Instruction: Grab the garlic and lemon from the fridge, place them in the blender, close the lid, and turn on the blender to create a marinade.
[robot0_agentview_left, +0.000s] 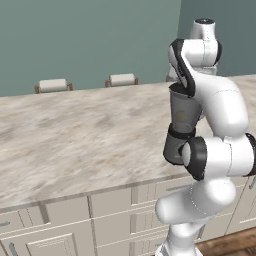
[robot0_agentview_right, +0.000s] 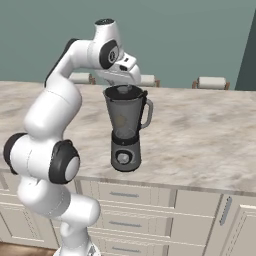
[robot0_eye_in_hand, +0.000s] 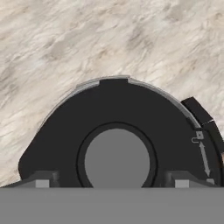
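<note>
Near the front edge of the worktop (robot0_agentview_right: 210, 135) stands one blender (robot0_agentview_right: 126, 131), its grey base with a single round knob facing the cupboards below and its smoky jar widening upward, a handle on its right side in the right base view. One lid (robot0_eye_in_hand: 116, 131) sits on the jar's mouth (black, with a grey centre cap and a small tab at one side). One claw (robot0_agentview_right: 121, 84) hangs directly over that lid; in the hand view its two fingertips (robot0_eye_in_hand: 42, 180) straddle the grey cap, one on each side, set fairly wide apart and gripping nothing that can be seen. Whether they touch the lid cannot be told.

In the left base view the arm covers much of the blender, leaving part of the jar (robot0_agentview_left: 181, 112) and base visible. Through the jar wall a faint yellowish shape shows, too dim to name.

The marble worktop is bare to the left and right of the blender and runs well back to its far edge, where three chairs (robot0_agentview_right: 212, 83) show their pale backs. Cream drawers (robot0_agentview_right: 125, 195) lie under the front edge.
</note>
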